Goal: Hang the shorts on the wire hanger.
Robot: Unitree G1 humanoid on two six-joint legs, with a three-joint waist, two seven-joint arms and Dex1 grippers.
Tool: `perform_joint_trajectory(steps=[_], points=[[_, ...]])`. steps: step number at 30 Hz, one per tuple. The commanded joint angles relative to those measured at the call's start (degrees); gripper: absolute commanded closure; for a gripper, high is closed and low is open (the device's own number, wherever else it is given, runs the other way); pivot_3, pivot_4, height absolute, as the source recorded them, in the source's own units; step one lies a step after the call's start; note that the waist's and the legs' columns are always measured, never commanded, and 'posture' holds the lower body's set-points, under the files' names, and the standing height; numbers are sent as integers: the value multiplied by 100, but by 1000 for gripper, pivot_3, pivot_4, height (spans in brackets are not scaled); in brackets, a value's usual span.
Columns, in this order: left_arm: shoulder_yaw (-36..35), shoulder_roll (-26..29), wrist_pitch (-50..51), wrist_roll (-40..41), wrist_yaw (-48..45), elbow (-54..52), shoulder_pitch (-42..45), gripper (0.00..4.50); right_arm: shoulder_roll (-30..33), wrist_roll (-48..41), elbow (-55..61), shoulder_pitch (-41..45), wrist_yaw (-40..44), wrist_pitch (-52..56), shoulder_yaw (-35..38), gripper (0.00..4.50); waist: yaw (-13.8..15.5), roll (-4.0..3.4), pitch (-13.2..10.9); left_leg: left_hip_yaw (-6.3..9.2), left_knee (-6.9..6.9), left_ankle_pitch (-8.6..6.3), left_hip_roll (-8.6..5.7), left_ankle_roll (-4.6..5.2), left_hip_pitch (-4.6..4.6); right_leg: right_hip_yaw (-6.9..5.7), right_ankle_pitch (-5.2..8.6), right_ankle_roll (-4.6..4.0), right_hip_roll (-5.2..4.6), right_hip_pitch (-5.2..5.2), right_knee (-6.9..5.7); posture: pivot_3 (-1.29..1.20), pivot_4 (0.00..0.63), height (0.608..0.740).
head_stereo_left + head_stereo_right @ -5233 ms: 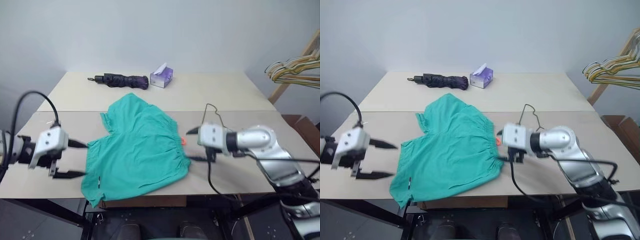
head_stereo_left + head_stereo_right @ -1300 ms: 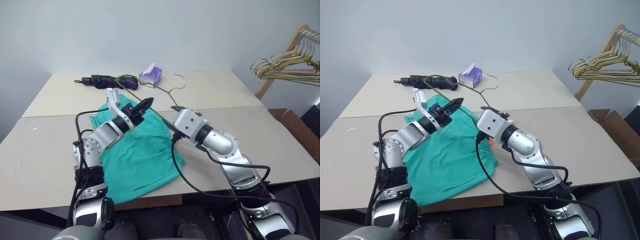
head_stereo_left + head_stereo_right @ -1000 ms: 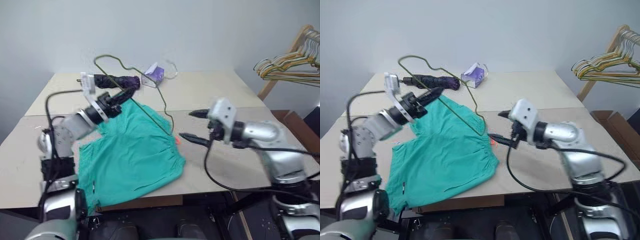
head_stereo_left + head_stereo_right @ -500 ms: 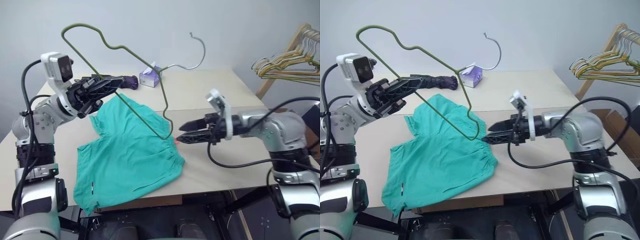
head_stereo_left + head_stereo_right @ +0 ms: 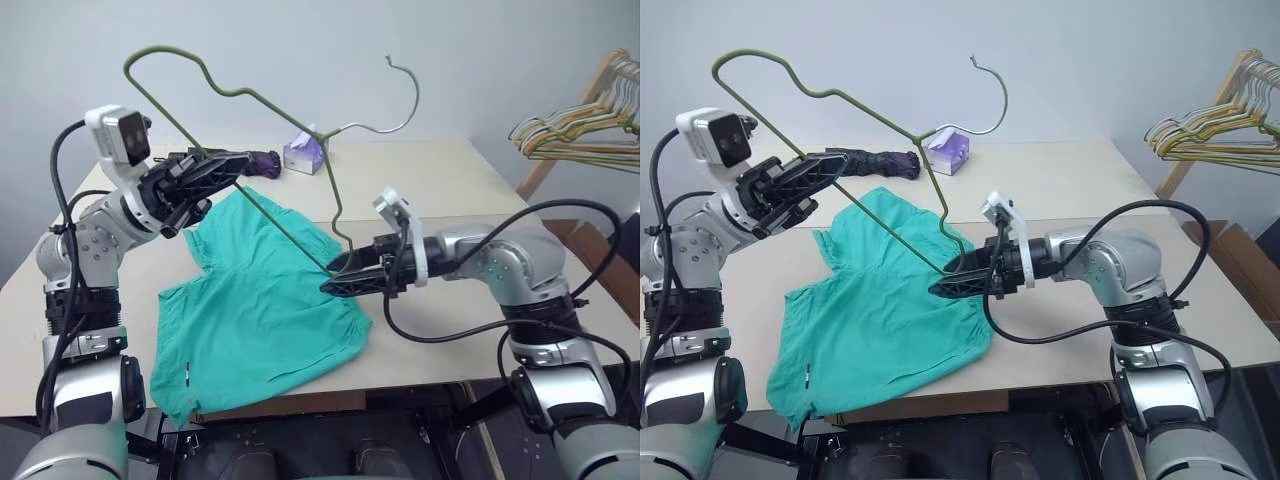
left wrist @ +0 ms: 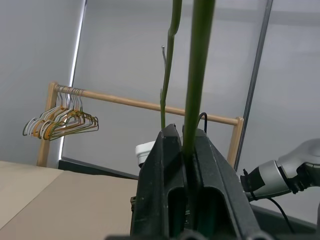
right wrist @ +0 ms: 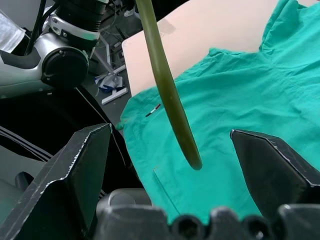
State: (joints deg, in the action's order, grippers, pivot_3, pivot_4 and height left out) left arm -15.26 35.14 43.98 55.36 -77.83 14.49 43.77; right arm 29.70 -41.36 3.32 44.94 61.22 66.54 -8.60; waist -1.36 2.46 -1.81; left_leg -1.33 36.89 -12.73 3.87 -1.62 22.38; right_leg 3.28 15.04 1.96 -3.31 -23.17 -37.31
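My left gripper (image 5: 236, 163) is shut on the wire hanger (image 5: 240, 93) and holds it up in the air at the left, its frame bent and its hook (image 5: 404, 90) high toward the wall. In the left wrist view the fingers (image 6: 167, 165) clamp the olive wire (image 6: 197, 75). The teal shorts (image 5: 260, 310) lie flat on the table. My right gripper (image 5: 328, 279) is open, pointing left just above the shorts' waistband. The hanger's lower bend (image 7: 172, 105) hangs between its fingers (image 7: 75, 170). I cannot tell whether they touch it.
A folded dark umbrella (image 5: 262, 162) and a purple tissue box (image 5: 303, 157) sit at the table's far side. A wooden rack with a bunch of hangers (image 5: 580, 125) stands at the right, off the table. The table's front edge (image 5: 430, 372) runs near the shorts' hem.
My right gripper, still open, has swung left to the hanger's lower bend over the waistband. Earlier my left gripper lifted the hanger high, and it has since held still.
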Motion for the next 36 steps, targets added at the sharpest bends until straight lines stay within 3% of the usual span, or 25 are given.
perform_joint_trajectory(steps=[1,3,14,16,19,23,26,30,34,36], points=[[-170,-7,-33,62,13,-65,11,4500,-44,-146,152,254,-9,-68,168,411,15,0,0,0,0,0,0,0,0,0,0,0,0,0,0,53,0,740],[-165,-41,-49,55,18,-66,-8,4500,-62,-158,146,277,-28,-81,172,828,28,0,0,0,0,0,0,0,0,0,0,0,0,0,0,53,0,740],[-181,-224,-213,-145,63,88,-55,4500,-128,-111,98,327,-223,-96,169,4394,42,0,0,0,1,0,0,0,0,-1,0,0,0,0,0,42,0,740],[-171,-220,-197,-166,64,132,-55,4500,-132,-110,113,318,-229,-100,176,4452,37,0,0,0,0,0,1,0,-1,-1,0,0,1,0,-2,40,0,740],[-152,-243,-212,-220,179,96,-68,3702,-150,-140,181,290,-265,-99,227,4500,39,0,0,0,1,0,1,0,0,-1,0,0,1,0,-1,36,0,740],[176,-143,-253,-631,290,45,-148,2478,-294,-271,220,289,-477,-112,522,4500,40,0,0,0,1,0,1,0,-1,-1,0,0,0,0,-1,27,0,740],[542,76,-533,-1286,410,150,-283,1483,-575,-569,-46,406,-949,88,1163,4500,29,0,0,0,0,0,0,0,-1,0,0,-1,1,0,-2,15,0,740],[810,479,-877,-2016,483,493,-421,151,-416,-616,-221,340,-1269,331,1447,4500,16,-1,-1,-1,0,0,1,0,-2,0,-1,-1,1,-1,-4,10,0,740],[1653,1147,-2063,-3496,544,451,-949,31,207,-344,219,-583,-1188,25,1357,4500,26,-2,-1,-2,-7,-2,1,2,0,0,0,-1,0,-1,9,20,0,740],[1737,1261,-2279,-3677,509,347,-1108,31,643,-254,319,-936,-1033,80,1147,4500,70,-5,-3,-6,-6,-3,0,3,9,0,0,0,-3,-6,15,25,0,740]])
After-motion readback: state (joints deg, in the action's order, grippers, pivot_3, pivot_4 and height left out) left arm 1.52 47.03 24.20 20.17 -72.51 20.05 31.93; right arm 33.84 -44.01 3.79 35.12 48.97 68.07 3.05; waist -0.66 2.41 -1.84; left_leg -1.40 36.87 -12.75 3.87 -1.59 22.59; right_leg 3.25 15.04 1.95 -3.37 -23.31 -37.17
